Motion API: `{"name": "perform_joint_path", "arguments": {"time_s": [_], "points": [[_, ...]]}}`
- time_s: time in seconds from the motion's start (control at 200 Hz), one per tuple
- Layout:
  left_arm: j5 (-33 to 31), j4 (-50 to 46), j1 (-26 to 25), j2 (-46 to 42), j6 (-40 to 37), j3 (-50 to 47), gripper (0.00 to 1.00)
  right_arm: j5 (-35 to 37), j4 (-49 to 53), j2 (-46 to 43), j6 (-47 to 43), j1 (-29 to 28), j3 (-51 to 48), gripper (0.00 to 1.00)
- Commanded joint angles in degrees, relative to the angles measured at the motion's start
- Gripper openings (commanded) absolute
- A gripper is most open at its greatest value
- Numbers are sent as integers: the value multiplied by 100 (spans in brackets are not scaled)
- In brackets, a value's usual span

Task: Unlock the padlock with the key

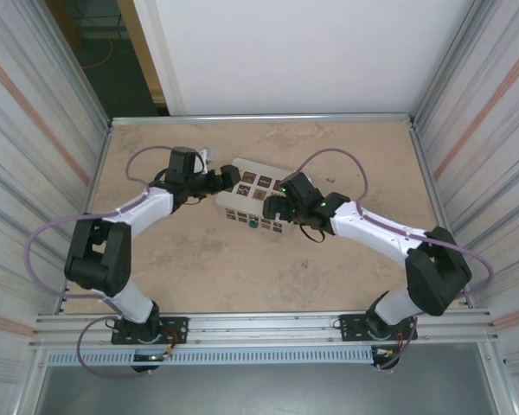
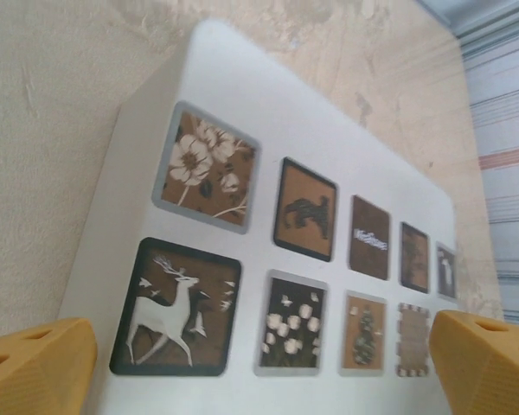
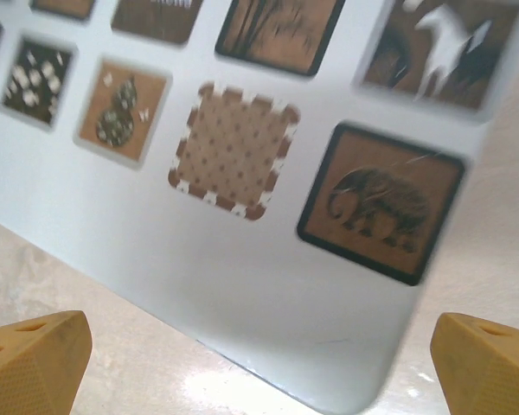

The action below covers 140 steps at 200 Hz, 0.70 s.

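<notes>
Yellow-fingered left end effector (image 2: pixel 259 367) gapes wide over the white box with brown picture tiles (image 2: pixel 216 78). Right end effector (image 3: pixel 259 367) is spread too, empty (tiny blue-teal padlock (image 1: pixel 253 223) sits at the box's near side, mid-table).

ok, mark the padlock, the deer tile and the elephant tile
padlock (image 1: pixel 253 223): top external view, its blue body.
deer tile (image 2: pixel 175 307): left wrist view, the deer's body.
elephant tile (image 3: pixel 381 203): right wrist view, the elephant's flank.
</notes>
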State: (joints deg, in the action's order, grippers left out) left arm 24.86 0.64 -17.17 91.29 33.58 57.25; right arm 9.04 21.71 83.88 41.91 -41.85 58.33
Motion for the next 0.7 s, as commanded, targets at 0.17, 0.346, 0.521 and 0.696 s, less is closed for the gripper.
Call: {"name": "perform_joint_path", "arguments": {"time_s": [0.17,0.346,0.521,0.696], "points": [[-186,-120,302,-1755,-418,-999,99,670,697,-1027,-531,279,-509,99],[-201,-263,313,-2994,-346,-1950,99,-74,947,-1589,-833,608,-902,99],[-220,-390,311,-4143,114,-2943,98,-441,1634,-2049,-742,761,-1254,99],[-273,-273,302,-4858,653,-3702,98,-1046,1885,-2206,-395,757,-1749,89]]}}
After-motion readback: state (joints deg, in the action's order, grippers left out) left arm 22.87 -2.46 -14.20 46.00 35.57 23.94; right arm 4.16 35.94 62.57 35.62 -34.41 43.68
